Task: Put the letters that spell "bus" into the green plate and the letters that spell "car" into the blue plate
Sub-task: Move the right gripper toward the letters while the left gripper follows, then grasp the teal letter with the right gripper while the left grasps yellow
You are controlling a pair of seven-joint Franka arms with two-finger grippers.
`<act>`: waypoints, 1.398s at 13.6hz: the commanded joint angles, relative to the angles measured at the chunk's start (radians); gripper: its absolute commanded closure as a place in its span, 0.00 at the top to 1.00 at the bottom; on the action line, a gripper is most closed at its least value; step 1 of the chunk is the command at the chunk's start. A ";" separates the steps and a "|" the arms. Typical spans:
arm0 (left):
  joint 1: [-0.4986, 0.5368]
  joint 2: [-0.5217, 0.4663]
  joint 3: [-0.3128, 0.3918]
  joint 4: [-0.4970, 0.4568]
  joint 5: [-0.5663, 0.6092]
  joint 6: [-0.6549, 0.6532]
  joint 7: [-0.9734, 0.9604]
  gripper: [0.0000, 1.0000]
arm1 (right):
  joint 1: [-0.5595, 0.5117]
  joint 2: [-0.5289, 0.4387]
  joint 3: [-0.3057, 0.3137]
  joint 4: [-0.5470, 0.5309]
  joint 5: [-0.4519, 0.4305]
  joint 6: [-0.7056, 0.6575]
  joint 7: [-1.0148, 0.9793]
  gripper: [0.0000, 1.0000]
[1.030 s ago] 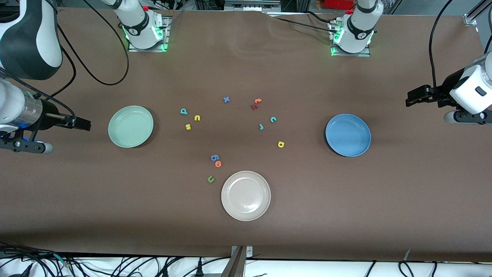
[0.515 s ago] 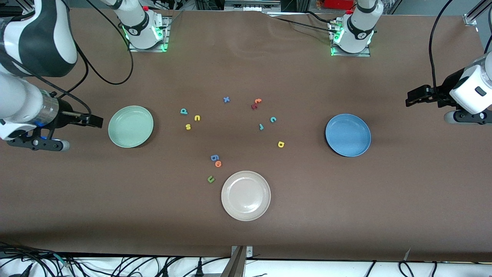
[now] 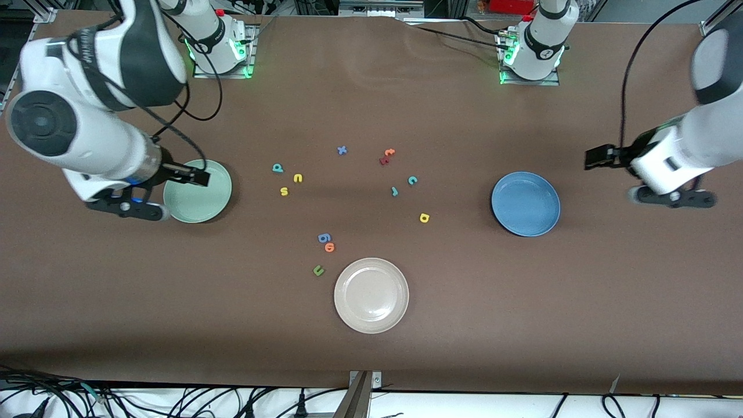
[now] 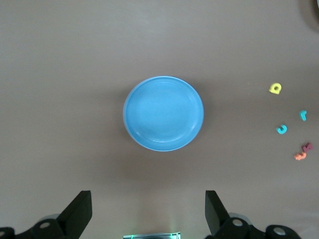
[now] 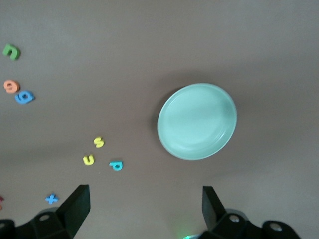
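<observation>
The green plate [image 3: 200, 203] [image 5: 197, 121] lies toward the right arm's end, and my right gripper [image 3: 202, 177] [image 5: 144, 209] hovers open and empty over its rim. Beside that plate lie the teal p [image 3: 277, 168] [image 5: 116, 165], yellow u [image 3: 298, 178] [image 5: 88, 160] and yellow s [image 3: 284, 191] [image 5: 99, 142]. The blue plate [image 3: 525, 203] [image 4: 163, 113] lies toward the left arm's end. My left gripper [image 3: 593, 158] [image 4: 148, 214] hangs open and empty beside it. The teal c [image 3: 412, 180] [image 4: 281, 130], teal r [image 3: 395, 191] [image 4: 303, 115] and yellow a [image 3: 424, 218] [image 4: 275, 88] rest on the table.
A beige plate [image 3: 371, 322] sits nearest the front camera. A blue g [image 3: 324, 237], orange o [image 3: 329, 247] and dark green u [image 3: 318, 270] lie beside it. A blue x [image 3: 342, 150], orange t [image 3: 389, 152] and dark red letter [image 3: 383, 160] lie toward the bases.
Both arms have swung in toward the table's middle. The right gripper now stands over the green plate's rim, and the left gripper has come closer to the blue plate.
</observation>
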 commanded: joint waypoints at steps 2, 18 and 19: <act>-0.066 0.090 -0.004 0.042 -0.038 0.072 0.009 1.00 | -0.001 -0.059 0.069 -0.171 0.019 0.078 0.088 0.99; -0.402 0.332 -0.008 -0.180 -0.135 0.670 -0.213 1.00 | -0.003 -0.121 0.204 -0.891 0.021 0.868 0.164 0.98; -0.410 0.332 -0.010 -0.226 -0.135 0.740 -0.223 1.00 | -0.003 -0.104 0.206 -0.897 0.021 0.895 0.163 0.98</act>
